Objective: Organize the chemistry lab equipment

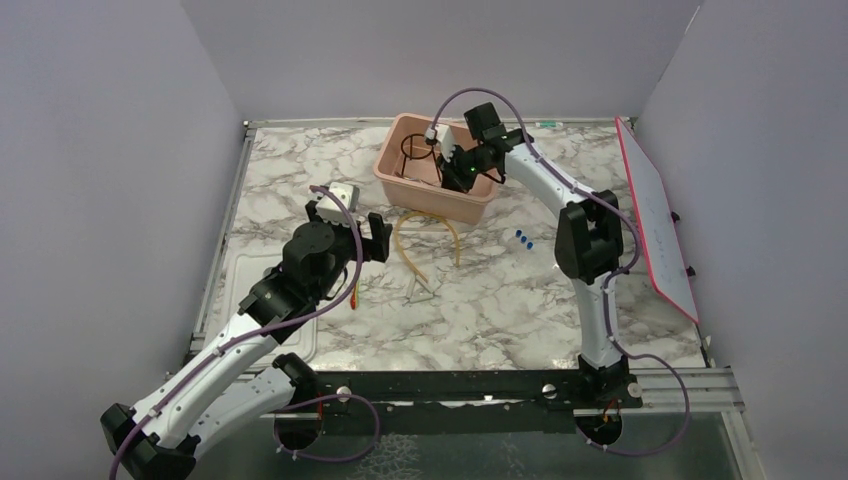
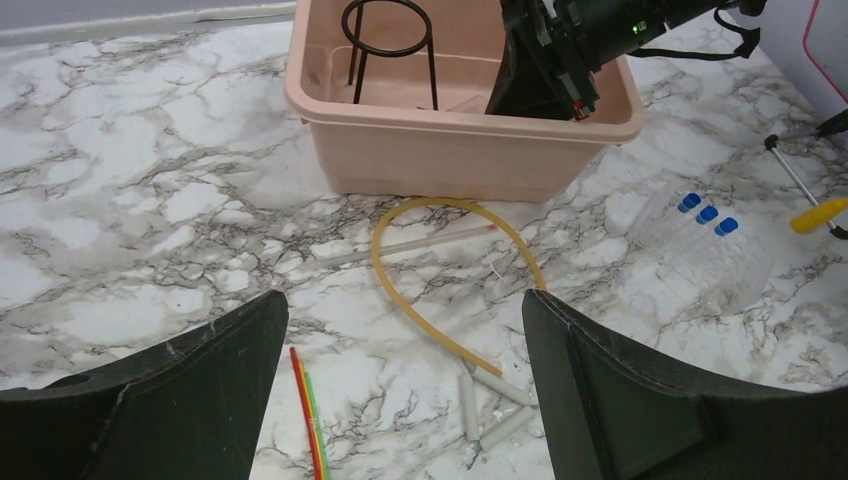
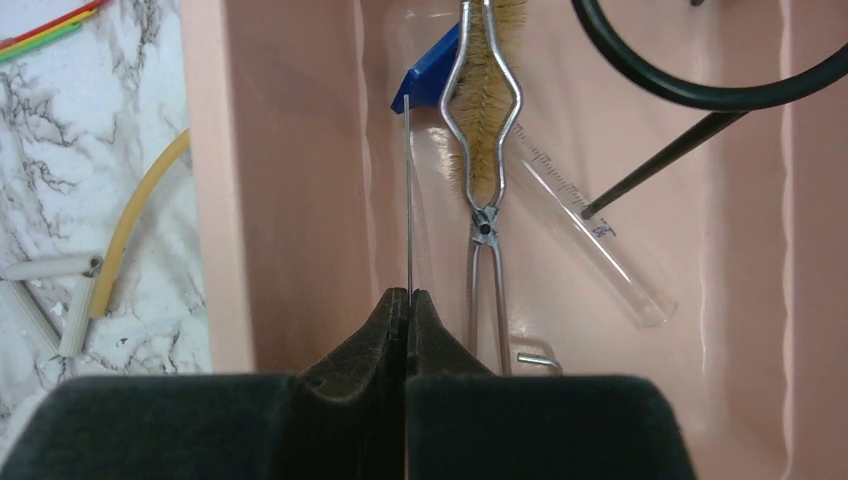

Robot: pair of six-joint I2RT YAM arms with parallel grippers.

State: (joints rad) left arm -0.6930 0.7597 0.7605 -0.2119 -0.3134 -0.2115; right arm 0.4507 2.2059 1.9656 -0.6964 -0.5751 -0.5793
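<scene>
The thin grey wire (image 3: 408,200) is pinched tight in your right gripper (image 3: 407,300), down inside the pink tub (image 3: 290,200), with the silver tongs (image 3: 484,228) just to its right. Your left gripper (image 2: 402,305) hangs spread wide, and the tan tube (image 2: 377,258) lies just ahead.

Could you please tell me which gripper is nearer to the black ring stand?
Right. The right gripper is inside the tub beside the ring stand, shut on a thin wire. The left gripper hovers open outside the tub, over the table.
</scene>
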